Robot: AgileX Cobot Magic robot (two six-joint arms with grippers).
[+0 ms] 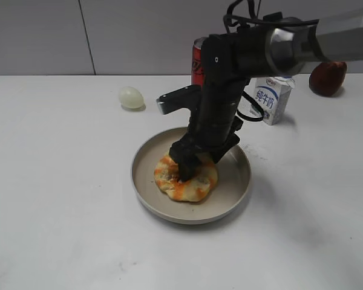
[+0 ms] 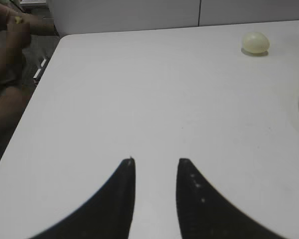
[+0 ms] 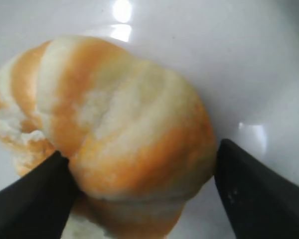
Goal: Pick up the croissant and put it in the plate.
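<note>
My right gripper (image 3: pixel 142 164) releases the croissant (image 3: pixel 114 129) onto the plate (image 1: pixel 230 199); only my parted left gripper (image 2: pixel 156 164) sees the table's left edge.

You're looking across a white bench (image 1: pixel 60 199) with a smooth matte top and a few faint dark specks near the front. Behind it stands a pale grey wall (image 1: pixel 139 33) of flat panels, split by a thin dark vertical seam (image 1: pixel 87 36). In the left wrist view the bench's rounded corner (image 2: pixel 65 40) shows, with a dim brownish floor (image 2: pixel 5 124) beyond it. Light is even and soft overall.
</note>
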